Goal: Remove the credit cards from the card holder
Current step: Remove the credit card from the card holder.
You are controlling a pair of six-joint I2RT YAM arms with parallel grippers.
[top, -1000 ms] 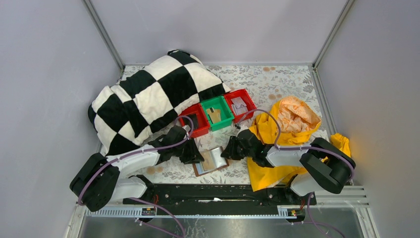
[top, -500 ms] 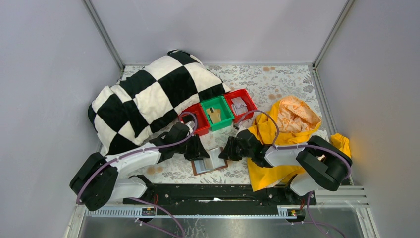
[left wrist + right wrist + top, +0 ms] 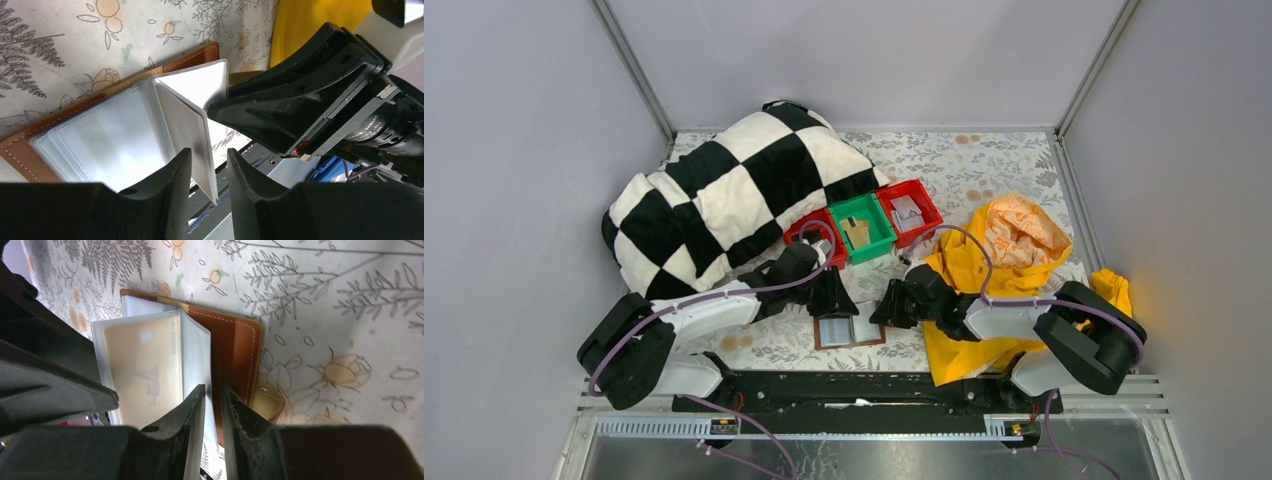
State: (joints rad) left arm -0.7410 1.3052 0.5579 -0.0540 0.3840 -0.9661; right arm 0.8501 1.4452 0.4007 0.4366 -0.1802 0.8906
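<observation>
Floral-print tabletop (image 3: 984, 160) carries a big black-and-white checkered cushion (image 3: 724, 195) at back left, a row of small red and green plastic bins (image 3: 869, 253) mid-table, crumpled yellow cloth (image 3: 964, 260) at right, and an open brown leather card holder (image 3: 849, 343) near the front edge.

My arms (image 3: 709, 310) are white shells with black joints, purple cables (image 3: 686, 301) looping along them; my fingers (image 3: 170, 200) are matte black, tapered wedges.
</observation>
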